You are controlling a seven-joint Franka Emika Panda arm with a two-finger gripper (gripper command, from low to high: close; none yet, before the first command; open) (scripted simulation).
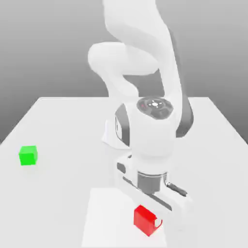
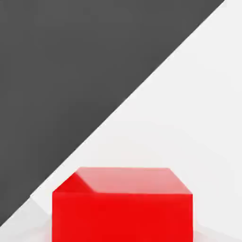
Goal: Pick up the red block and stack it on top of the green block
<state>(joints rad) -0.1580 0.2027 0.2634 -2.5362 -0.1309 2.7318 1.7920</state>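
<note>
The red block sits under my hand near the front of the white table. My gripper is lowered straight over it and is shut on the red block, with one fingertip showing against its side on the exterior view's right. The hand view has the red block very close, between the jaws. The green block rests on the table far off to the exterior view's left, apart from the arm.
The arm's white base stands at the middle of the table behind the hand. In the hand view the table's edge runs diagonally, with dark floor beyond it.
</note>
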